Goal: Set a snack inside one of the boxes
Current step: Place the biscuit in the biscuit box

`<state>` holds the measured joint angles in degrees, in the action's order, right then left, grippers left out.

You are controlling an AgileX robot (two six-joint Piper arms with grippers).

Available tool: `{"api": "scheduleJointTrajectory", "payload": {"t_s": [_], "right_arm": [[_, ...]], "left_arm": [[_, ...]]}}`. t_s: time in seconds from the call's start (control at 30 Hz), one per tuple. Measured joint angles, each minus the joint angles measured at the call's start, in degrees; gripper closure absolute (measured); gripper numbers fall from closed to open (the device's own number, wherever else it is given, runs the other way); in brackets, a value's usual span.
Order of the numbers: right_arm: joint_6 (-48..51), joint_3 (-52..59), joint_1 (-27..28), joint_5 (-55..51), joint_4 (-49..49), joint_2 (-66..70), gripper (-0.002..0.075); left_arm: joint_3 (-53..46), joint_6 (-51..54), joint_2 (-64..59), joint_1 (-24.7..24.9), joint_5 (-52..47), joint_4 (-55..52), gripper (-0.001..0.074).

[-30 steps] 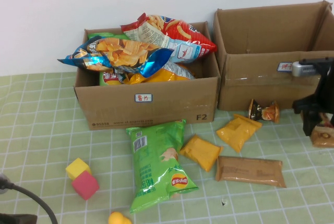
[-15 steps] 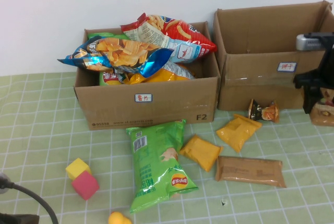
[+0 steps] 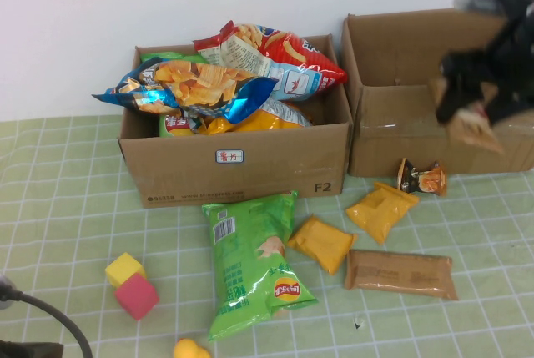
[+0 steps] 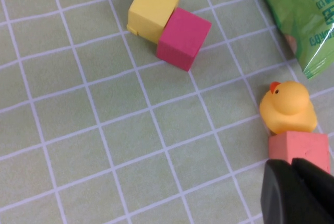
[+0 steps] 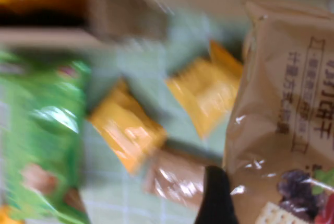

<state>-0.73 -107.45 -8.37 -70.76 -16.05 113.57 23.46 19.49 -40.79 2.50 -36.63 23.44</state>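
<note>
My right gripper [image 3: 477, 99] is shut on a tan biscuit packet [image 3: 476, 131] and holds it in the air in front of the right cardboard box [image 3: 399, 116], near its rim. The packet fills the right side of the right wrist view [image 5: 282, 104], with one black finger [image 5: 216, 195] against it. The left box [image 3: 242, 166] is heaped with chip bags. My left gripper [image 4: 298, 164] is shut and empty, low over the table beside a salmon block [image 4: 300, 148] and a yellow duck [image 4: 287, 108].
On the table before the boxes lie a green chip bag [image 3: 254, 262], two yellow packets [image 3: 321, 243] [image 3: 380, 210], a brown bar [image 3: 400, 273] and a small dark packet [image 3: 420, 179]. A yellow block [image 3: 123, 269] and a pink block [image 3: 136, 295] sit front left.
My right gripper has risen from the table at the far right with the tan packet, moving up and left to the front of the right box. The left arm has not moved.
</note>
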Motion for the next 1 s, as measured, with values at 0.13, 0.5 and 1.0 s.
{"api": "scheduleJointTrajectory", "payload": {"t_s": [0.13, 0.5, 1.0], "right_arm": [[1.08, -6.79, -0.44, 2.33, -1.01, -0.09, 0.0262], [6.33, -9.71, -0.44, 32.71, -2.54, 5.84, 0.0263], [8.83, -9.71, -0.53, 29.29, 8.19, 11.09, 0.0183]], "left_arm": [[0.00, 0.00, 0.00, 0.00, 0.00, 1.06, 0.0737], [0.00, 0.00, 0.00, 0.00, 0.00, 1.84, 0.0737], [0.00, 2.00, 0.00, 0.00, 0.56, 1.84, 0.0738]]}}
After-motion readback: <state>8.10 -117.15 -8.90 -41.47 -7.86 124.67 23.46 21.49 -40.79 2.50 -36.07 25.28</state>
